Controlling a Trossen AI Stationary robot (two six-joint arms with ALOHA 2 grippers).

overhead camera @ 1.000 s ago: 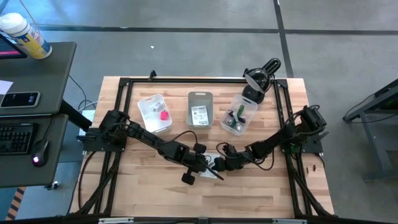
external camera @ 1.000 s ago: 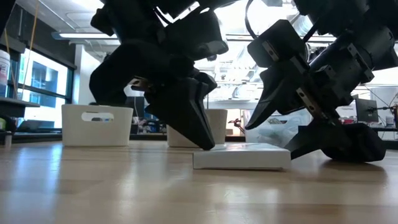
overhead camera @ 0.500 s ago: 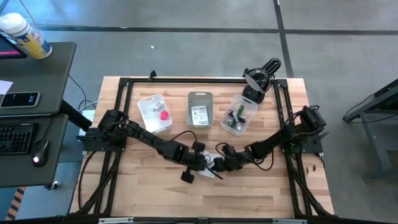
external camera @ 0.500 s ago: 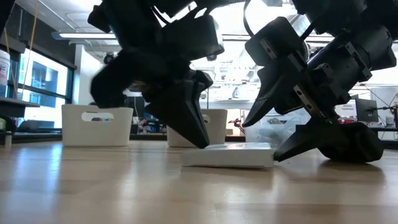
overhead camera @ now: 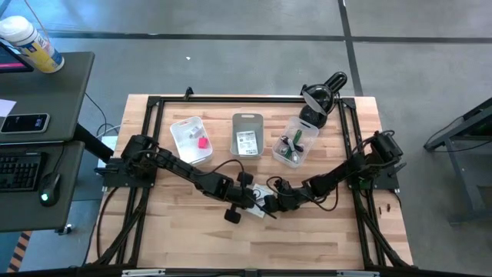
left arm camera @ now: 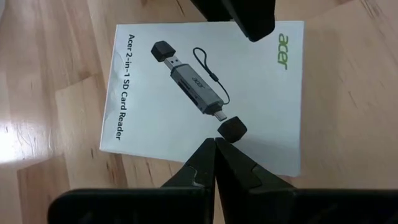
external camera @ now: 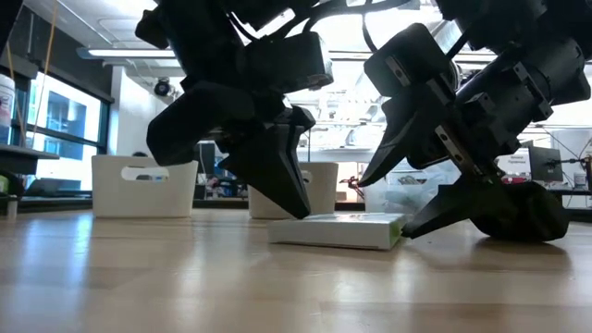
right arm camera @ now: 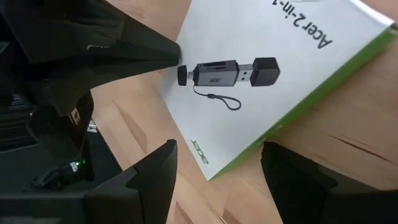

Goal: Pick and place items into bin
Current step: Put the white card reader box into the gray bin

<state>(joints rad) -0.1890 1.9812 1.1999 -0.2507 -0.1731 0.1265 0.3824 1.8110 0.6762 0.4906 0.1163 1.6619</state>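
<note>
Both arms reach in from the desk's two sides and meet low over its near middle. The left pincer [overhead camera: 247, 206] points steeply down with its two fingers [left arm camera: 214, 163] pressed together into one tip. The right pincer [overhead camera: 270, 203] faces it from the right, tilted down, its fingers [right arm camera: 152, 177] spread wide apart. The two pincers sit just beside each other.

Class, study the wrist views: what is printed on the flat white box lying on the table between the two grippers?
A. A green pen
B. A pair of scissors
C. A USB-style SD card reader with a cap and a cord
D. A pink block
C: the white box shows a grey card reader and reads "Acer 2-in-1 SD Card Reader".
</note>
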